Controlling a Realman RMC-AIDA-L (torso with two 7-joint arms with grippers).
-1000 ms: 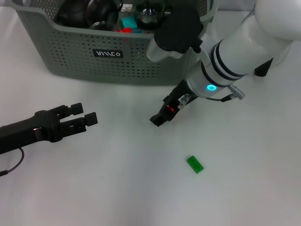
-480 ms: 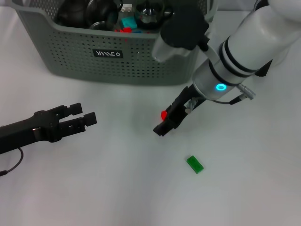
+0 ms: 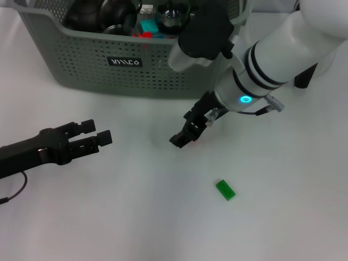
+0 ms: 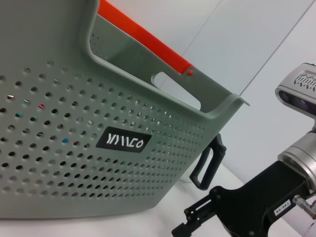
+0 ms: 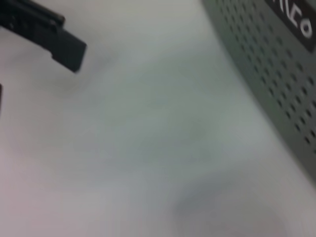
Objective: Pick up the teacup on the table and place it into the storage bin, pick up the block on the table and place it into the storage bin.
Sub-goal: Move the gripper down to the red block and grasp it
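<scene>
The storage bin (image 3: pixel 81 60), a grey-green perforated basket with a black label, stands at the back left and holds several dark items and small coloured pieces. It also shows in the left wrist view (image 4: pixel 59 168) and the right wrist view (image 5: pixel 276 64). A small green block (image 3: pixel 225 190) lies on the white table, front right. My right gripper (image 3: pixel 180 139) hangs low over the table between the bin and the block, up and to the left of the block. My left gripper (image 3: pixel 98 132) is open and empty, low at the left. No teacup shows on the table.
The white table (image 3: pixel 136 217) spreads around the block. The right arm's white forearm (image 3: pixel 283 49) crosses over the bin's right corner. The right wrist view shows one finger (image 5: pixel 59 42) of the left gripper over the table.
My right gripper swung slightly right and toward the front, then back left to about where it started. The left arm, the block and the bin have not moved.
</scene>
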